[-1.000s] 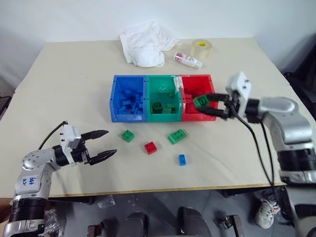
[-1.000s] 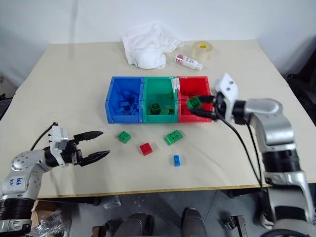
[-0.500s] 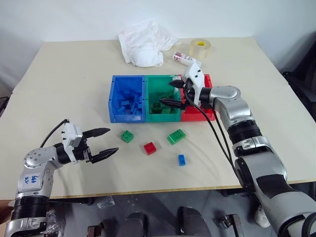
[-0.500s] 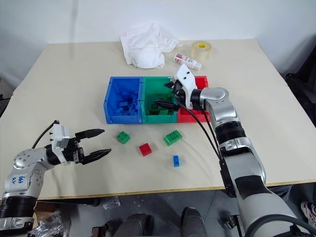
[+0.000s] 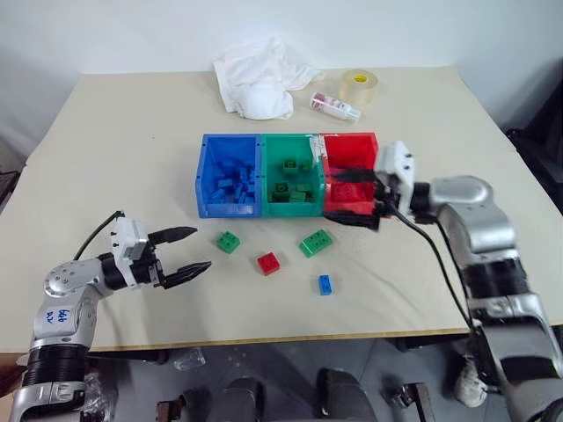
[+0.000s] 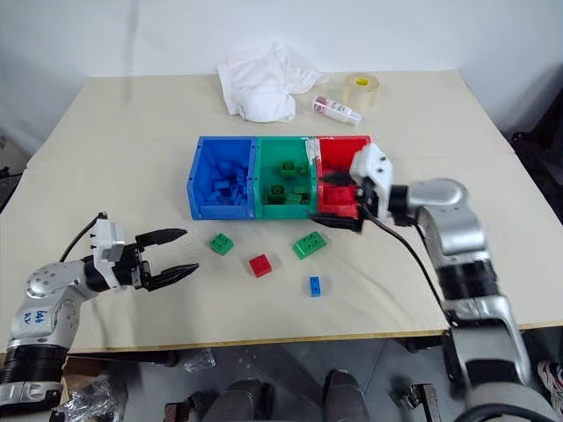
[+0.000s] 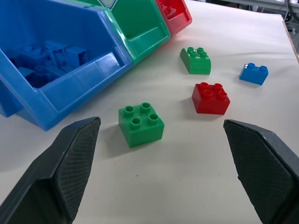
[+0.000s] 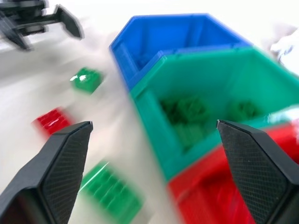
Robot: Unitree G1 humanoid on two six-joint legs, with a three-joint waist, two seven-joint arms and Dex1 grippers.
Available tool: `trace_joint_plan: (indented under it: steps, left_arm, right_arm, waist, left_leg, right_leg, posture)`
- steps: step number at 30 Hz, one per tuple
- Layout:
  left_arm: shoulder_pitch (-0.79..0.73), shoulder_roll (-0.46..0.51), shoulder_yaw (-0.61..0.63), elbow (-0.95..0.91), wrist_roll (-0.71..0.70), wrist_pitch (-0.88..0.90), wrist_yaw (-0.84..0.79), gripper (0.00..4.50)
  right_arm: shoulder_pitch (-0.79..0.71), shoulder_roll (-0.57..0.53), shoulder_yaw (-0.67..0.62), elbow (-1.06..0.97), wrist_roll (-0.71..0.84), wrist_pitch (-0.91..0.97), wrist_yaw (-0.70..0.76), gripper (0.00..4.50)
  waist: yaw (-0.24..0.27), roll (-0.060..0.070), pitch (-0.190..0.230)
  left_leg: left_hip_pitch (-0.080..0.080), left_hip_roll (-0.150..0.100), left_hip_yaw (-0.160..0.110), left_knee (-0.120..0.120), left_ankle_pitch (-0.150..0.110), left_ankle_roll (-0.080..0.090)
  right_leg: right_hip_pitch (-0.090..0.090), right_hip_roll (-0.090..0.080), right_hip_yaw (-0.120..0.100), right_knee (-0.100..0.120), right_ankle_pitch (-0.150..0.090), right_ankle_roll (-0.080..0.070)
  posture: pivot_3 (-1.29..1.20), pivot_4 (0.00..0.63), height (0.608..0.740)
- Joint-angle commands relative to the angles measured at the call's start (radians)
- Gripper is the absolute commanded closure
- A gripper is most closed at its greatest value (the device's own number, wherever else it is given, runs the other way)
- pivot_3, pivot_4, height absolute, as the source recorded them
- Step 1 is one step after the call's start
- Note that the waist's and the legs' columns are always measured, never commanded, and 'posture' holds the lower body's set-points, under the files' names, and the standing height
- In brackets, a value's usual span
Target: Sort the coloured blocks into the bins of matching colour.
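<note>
Four loose blocks lie on the surface (image 5: pixel 132 158): two green (image 5: pixel 228 242) (image 5: pixel 316 243), one red (image 5: pixel 268 263), one blue (image 5: pixel 325 284). Three bins (image 5: pixel 288 174). Left hand (image 5: pixel 186 252) and right hand (image 5: pixel 354 200) both gape, empty.

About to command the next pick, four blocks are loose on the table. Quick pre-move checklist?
1. Right claw empty and open: ok, nothing between its fingers.
2. Left claw open and empty: ok.
3. Loose blocks upright and apart: ok. Small green block, red block, larger green block, blue block.
4. Bins open-topped and unblocked: ok, though the right claw sits at the red bin front.
5. Stray items clear of blocks: ok. Cloth, tape roll and bottle lie behind the bins.
</note>
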Motion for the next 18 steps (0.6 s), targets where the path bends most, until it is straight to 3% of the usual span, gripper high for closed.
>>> trace_joint_plan:
  steps: [1, 5, 8, 11, 18]
  left_arm:
    - [-0.008, 0.015, 0.016, 0.017, 0.001, -0.024, -0.02, 0.0]
    - [-0.016, 0.022, 0.024, 0.046, -0.001, -0.035, -0.037, 0.0]
    - [-0.019, 0.025, 0.03, 0.055, -0.011, -0.037, -0.052, 0.0]
    - [-0.022, 0.025, 0.032, 0.06, -0.008, -0.04, -0.055, 0.0]
    - [-0.014, 0.005, 0.017, 0.022, -0.015, -0.032, -0.053, 0.0]
  right_arm:
    - [0.197, -0.126, -0.129, -0.211, 0.091, 0.098, 0.033, 0.06]
    - [0.425, -0.244, -0.225, -0.307, 0.109, 0.128, 0.056, 0.06]
    - [0.497, -0.28, -0.266, -0.314, 0.105, 0.128, 0.047, 0.06]
    - [0.505, -0.285, -0.256, -0.333, 0.112, 0.133, 0.035, 0.06]
    - [0.34, -0.196, 0.0, -0.391, 0.09, 0.169, 0.003, 0.06]
  waist:
    - [0.009, 0.0, 0.0]
    - [0.018, 0.0, 0.0]
    - [0.017, 0.0, 0.0]
    - [0.017, 0.0, 0.0]
    - [0.017, 0.0, 0.0]
  left_leg:
    - [0.0, 0.0, 0.0, 0.0, 0.0, 0.0]
    - [0.0, 0.0, 0.003, 0.0, 0.0, 0.0]
    - [0.002, 0.002, 0.007, 0.001, 0.0, 0.001]
    - [0.002, 0.002, 0.007, 0.001, 0.0, 0.001]
    - [0.001, 0.002, 0.005, 0.0, 0.0, 0.001]
  right_leg:
    - [0.0, 0.0, 0.0, -0.001, 0.0, 0.0]
    - [0.002, 0.0, 0.001, -0.004, 0.0, 0.0]
    - [0.004, 0.0, 0.002, -0.007, 0.0, 0.0]
    - [0.003, 0.001, 0.002, -0.006, 0.0, 0.0]
    - [0.003, 0.0, 0.001, -0.007, 0.0, 0.0]
  posture:
    - [0.0, 0.15, 0.74]
    - [0.0, 0.15, 0.74]
    - [0.0, 0.15, 0.74]
    - [0.0, 0.15, 0.74]
    - [0.0, 0.15, 0.74]
